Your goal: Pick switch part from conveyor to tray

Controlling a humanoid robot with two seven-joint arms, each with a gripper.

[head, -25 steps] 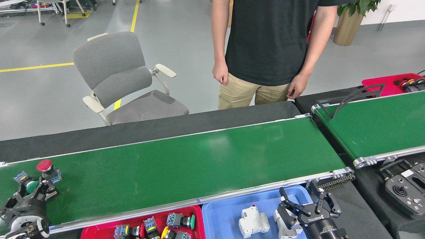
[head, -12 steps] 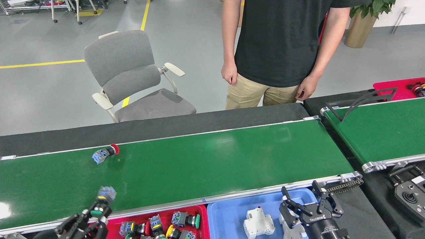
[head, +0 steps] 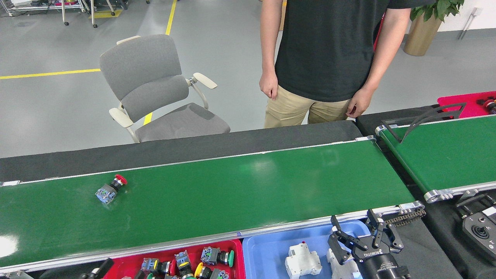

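Right gripper: "ROBOTIQ" on wrist (upside down, prob. that). No other legible txt.

A red-capped switch part lies alone on the conveyor, apparently tipped sideways.

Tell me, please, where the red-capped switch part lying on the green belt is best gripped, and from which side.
Probably from above, closing across the dark barrel of the red-capped switch part, between its red cap and blue-grey block. It lies on its side on the conveyor, cap toward the far rail, so the narrow middle offers the fingers room.
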